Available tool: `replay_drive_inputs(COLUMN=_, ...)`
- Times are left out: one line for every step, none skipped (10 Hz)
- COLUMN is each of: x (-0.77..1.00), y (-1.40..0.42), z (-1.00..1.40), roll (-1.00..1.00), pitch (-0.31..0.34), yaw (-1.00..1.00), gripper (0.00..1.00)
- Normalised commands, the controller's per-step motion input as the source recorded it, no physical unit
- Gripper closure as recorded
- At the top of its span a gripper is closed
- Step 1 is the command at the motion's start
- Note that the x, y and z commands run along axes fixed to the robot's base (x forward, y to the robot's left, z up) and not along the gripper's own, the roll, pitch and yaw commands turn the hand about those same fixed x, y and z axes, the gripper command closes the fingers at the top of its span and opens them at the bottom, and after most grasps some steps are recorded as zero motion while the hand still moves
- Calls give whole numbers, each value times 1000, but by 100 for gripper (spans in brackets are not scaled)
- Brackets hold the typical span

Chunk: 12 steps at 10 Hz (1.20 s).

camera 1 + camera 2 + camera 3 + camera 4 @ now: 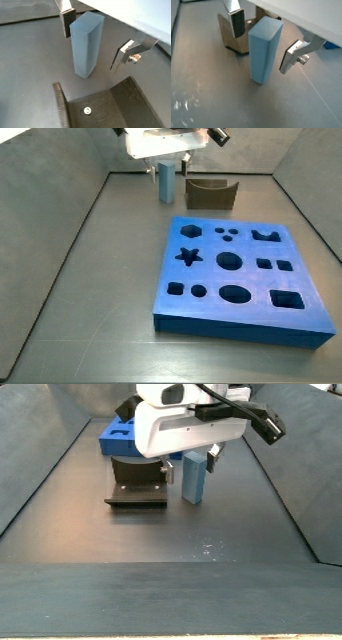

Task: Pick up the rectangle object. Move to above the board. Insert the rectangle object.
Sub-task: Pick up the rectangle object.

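1. The rectangle object [264, 50] is standing upright on the grey floor [218, 95], just beside the fixture [135, 484], and the open gripper [263, 39] is hanging around its top; in both wrist views I'm seeing clear gaps on either side, so nothing is being held
2. I'm guessing the biggest risk is one finger [66, 24] touching first as the jaws are closing, which would be nudging the tall, slim block over or skewing it
3. A grip taken this high could be letting the block swing, and a tilted block would probably be jamming at the hole's edge
4. The board [241, 268] is lying well apart from the block, so a loose grip could be slipping on the way over
5. The arm is reaching down from above, wrist pointing roughly straight down, with the fingers straddling the block's upper part [195, 462]
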Motion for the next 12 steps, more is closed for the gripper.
replay_drive_inputs(x=0, y=0, z=-183, roll=-231, pitch=0, yaw=1000, gripper=0)
replay_drive_inputs(x=-160, y=0, z=-11, roll=-71, pitch=-151, yaw=580, gripper=0)
replay_drive_inputs(x=0, y=0, z=-60, roll=0, pitch=0, yaw=0, gripper=0)
replay_drive_inputs(x=-11, y=-34, z=-397, roll=0, pitch=0, yaw=17, gripper=0)
replay_drive_inputs(x=-103, y=-29, z=-543, roll=0, pitch=-180, yaw=49, gripper=0)
replay_drive_inputs(x=0, y=0, z=0, roll=0, pitch=-23, yaw=0, gripper=0)
replay_drive_inputs(x=0, y=0, z=83, roll=0, pitch=0, yaw=0, gripper=0)
replay_drive_inputs(x=0, y=0, z=426, roll=0, pitch=0, yaw=0, gripper=0)
replay_drive_inputs(x=6, y=0, z=380, roll=43, pitch=37, yaw=0, gripper=0)
replay_drive_inputs(x=3, y=-80, z=114, roll=243, pitch=51, yaw=0, gripper=0)
replay_drive_inputs(x=0, y=0, z=0, roll=0, pitch=0, yaw=0, gripper=100)
replay_drive_inputs(x=0, y=0, z=0, roll=0, pitch=0, yaw=0, gripper=100)
